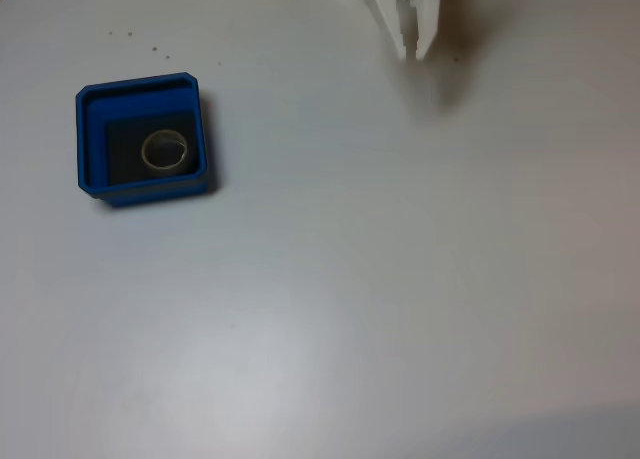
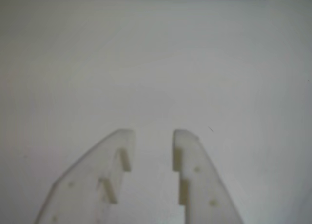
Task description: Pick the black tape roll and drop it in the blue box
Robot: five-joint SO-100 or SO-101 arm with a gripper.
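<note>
white fingers (image 2: 195, 180) of the hand (image 2: 153, 133) are seen narrowly parted and empty above the bare counter (image 2: 146, 63), near its far edge in the fixed view. the black tape roll (image 1: 166, 151) is already lying flat inside the blue box (image 1: 140, 87) toward the counter's left edge; judged done, the hand is best kept clear and withdrawn.

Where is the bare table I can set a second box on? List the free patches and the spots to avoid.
Free: the wide stretch of table right of and below the blue box in the fixed view, and the bare surface ahead of the gripper in the wrist view. Avoid the upper left, where the box holds the black tape roll, and the top edge under the gripper.
</note>
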